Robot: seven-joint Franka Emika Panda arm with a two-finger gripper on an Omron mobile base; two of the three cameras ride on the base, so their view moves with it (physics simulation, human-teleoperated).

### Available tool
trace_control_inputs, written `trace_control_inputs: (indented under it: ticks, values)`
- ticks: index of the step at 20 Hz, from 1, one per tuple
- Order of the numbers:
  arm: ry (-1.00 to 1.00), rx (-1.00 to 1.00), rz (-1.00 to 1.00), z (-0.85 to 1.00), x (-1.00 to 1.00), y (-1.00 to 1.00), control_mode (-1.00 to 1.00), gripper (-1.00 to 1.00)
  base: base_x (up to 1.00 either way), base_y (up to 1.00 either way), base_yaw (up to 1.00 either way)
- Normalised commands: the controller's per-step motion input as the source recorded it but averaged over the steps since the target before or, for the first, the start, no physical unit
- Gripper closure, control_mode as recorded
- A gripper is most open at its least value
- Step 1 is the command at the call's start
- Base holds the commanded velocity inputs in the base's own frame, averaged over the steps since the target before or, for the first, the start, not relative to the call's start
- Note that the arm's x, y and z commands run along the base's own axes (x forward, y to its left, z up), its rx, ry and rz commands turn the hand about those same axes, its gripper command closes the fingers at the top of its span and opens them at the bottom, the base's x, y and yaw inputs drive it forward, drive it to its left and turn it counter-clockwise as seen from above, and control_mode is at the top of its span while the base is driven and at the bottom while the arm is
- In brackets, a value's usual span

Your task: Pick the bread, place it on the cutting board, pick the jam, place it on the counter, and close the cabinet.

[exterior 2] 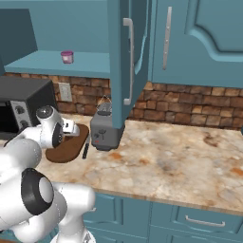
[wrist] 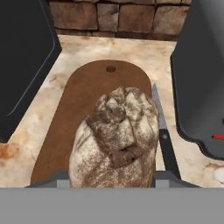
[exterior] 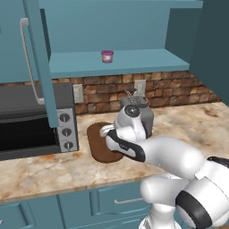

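Flour-dusted brown bread (wrist: 114,140), lumpy and crusty, sits pinched in the jaws above the cutting board (wrist: 74,113).

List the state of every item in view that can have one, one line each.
bread: held in the gripper, above the cutting board
gripper: shut on the bread
cutting board: flat on the counter, knife beside it
jam: upright on the cabinet shelf, lid on
cabinet: door open
counter: carries board, toaster, oven
knife: lying flat on the counter
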Motion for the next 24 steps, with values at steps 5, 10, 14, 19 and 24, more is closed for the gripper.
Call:
trace_control_inputs:
  ticks: [5, 10, 14, 19, 24]
  values:
    - [0.00, 0.00, 0.01, -0.23, 0.15, 0.03, -1.00, 1.00, 0.00, 0.00, 0.00]
    - [0.00, 0.00, 0.01, -0.15, 0.13, 0.03, -1.00, 1.00, 0.00, 0.00, 0.00]
    - [0.00, 0.00, 0.02, -0.13, 0.02, 0.03, -1.00, 1.00, 0.00, 0.00, 0.00]
    - [0.00, 0.00, 0.02, -0.14, 0.00, 0.03, -1.00, 1.00, 0.00, 0.00, 0.00]
    - [0.00, 0.00, 0.02, -0.14, 0.00, 0.03, -1.00, 1.00, 0.00, 0.00, 0.00]
